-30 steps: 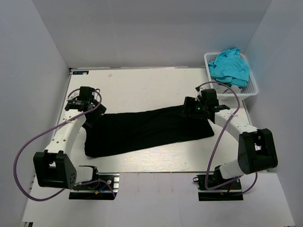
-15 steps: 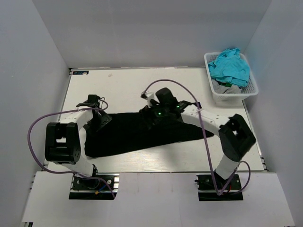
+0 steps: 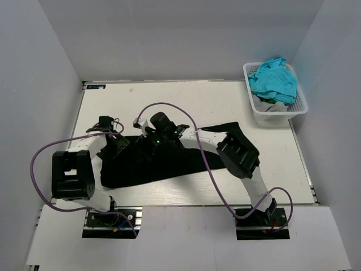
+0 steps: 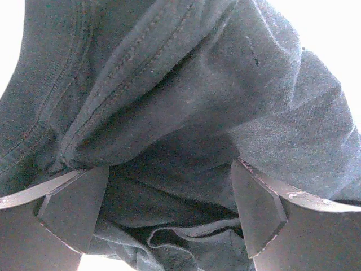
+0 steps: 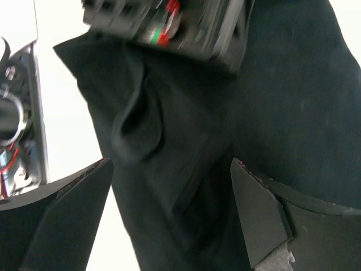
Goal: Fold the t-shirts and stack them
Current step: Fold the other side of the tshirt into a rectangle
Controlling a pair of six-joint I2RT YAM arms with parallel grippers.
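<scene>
**Station status: black t-shirt on table, both pincers spread**

1. Landmark. The white basket (image 3: 272,116) stands at one far corner of the table (image 3: 225,96). It holds turquoise clothing (image 3: 273,79). All positions below are given from this basket.

2. Task item. The black t-shirt (image 3: 141,169) lies on the table as a long band, well apart from the basket. One end of the band points toward the basket. The other end lies farthest from it, toward the near edge. The turquoise clothing lies over a grey piece of clothing in the basket.

3. Left pincer (image 4: 167,195). The fingers (image 4: 73,209) stand wide apart. Bunched black fabric, with a stitched seam and a ribbed edge, fills the space between and above them. The jaws do not clamp this fabric. In the top view the pincer sits at the end of the t-shirt farthest from the basket.

4. Right pincer (image 5: 169,195). The fingers (image 5: 259,214) are spread wide and hold nothing. Creased black fabric lies below them. A blurred dark housing (image 5: 163,25) with red and green spots shows at the top of this view. In the top view the right arm reaches away from the basket along the t-shirt, and its pincer sits just beside the left pincer, on the side nearer the basket.

5. Cabling. A purple cable (image 3: 169,104) arches above the right forearm, on the far side of the t-shirt.
</scene>
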